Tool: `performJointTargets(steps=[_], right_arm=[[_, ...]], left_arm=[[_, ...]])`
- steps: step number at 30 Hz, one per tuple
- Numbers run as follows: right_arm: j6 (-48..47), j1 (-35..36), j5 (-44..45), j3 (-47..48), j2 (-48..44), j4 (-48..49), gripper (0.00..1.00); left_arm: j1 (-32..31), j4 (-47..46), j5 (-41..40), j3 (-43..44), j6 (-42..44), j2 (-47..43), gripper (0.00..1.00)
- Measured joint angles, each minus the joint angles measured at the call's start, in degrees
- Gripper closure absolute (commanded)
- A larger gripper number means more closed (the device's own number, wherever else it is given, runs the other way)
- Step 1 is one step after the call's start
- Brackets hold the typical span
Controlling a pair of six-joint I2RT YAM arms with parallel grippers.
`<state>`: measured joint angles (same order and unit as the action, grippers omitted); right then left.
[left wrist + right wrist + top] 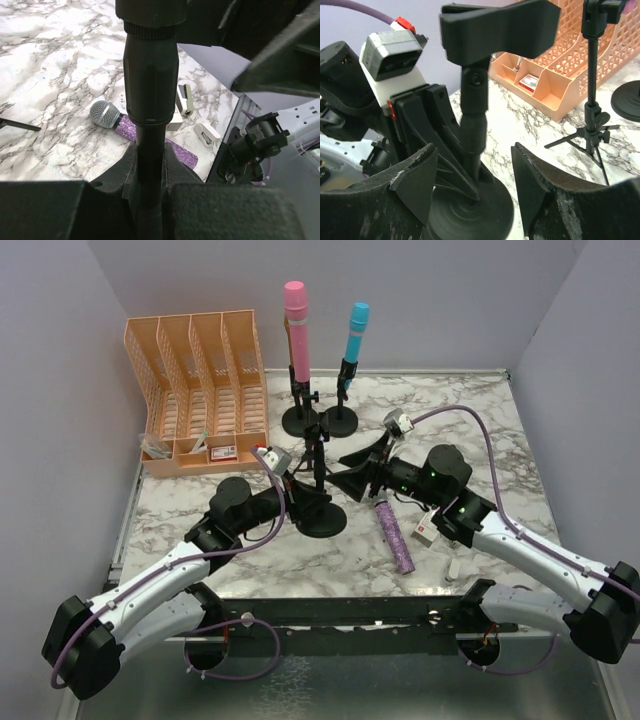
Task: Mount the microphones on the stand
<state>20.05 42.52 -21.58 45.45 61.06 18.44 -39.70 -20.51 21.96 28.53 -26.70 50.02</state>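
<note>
The left arm (150, 585) and right arm (545, 552) had white shell links joined by black cylindrical joints, each trailed by a thin purple cable (494, 455). A grey-and-white camera block (390, 55) carried a red tab, and the right arm's black fingers (412, 187) showed scuffed, chipped edges.

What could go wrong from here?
1. The left gripper clamps the pole of the empty stand; a pull could tip it.
2. The open right gripper flanks that stand and may knock its clip.
3. The glittery purple microphone lies beside a small white-and-red box, crowding a pickup.
</note>
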Motion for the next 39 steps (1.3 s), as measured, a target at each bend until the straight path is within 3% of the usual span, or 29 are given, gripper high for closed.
performJointTargets(steps=[4, 15, 29, 39], right_arm=[[1.22, 3.21, 6.78, 2.54, 2.25, -1.49, 0.34], [2.38, 4.04, 12.61, 5.79, 7.91, -4.11, 0.36], [-1.66, 4.07, 18.12, 0.02, -1.46, -6.47, 0.4], [2.56, 3.89, 10.6, 0.66, -0.9, -4.17, 0.36]], left_arm=[[0.0, 0.0, -1.16, 0.0, 0.07, 1.27, 1.0], [0.0, 0.07, 0.48, 0.0, -0.07, 1.73, 1.0], [0.04, -0.35, 3.52, 0.0, -1.79, -1.75, 1.0], [0.04, -0.39, 4.24, -0.13, -1.77, -1.44, 1.0]])
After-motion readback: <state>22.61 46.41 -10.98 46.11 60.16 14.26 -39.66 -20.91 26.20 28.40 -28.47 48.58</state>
